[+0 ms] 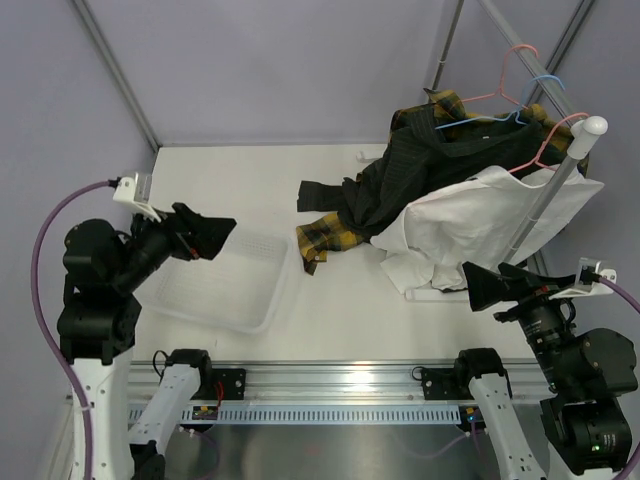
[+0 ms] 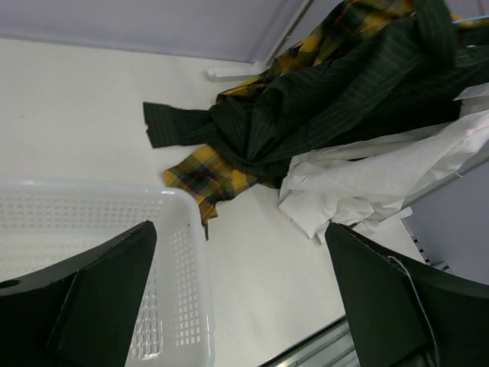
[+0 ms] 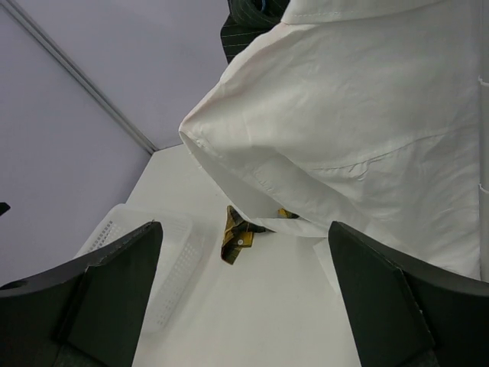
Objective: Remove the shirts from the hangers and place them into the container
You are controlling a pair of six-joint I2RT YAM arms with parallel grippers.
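Left claw (image 1: 205, 235) wide open, empty, container (image 1: 275, 300) just below it, right claw (image 1: 490, 285) wide open, empty, white shirt (image 1: 480, 215) just ahead, black shirt (image 1: 400, 180) and plaid shirt (image 1: 325, 235) beyond, between both claws, trailing from hangers (image 1: 552, 135) onto counter (image 1: 340, 310)

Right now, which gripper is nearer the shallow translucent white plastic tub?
Left. The left gripper hangs open at the tub's far edge; the right gripper is well away, beside the plain white cloth shirt.
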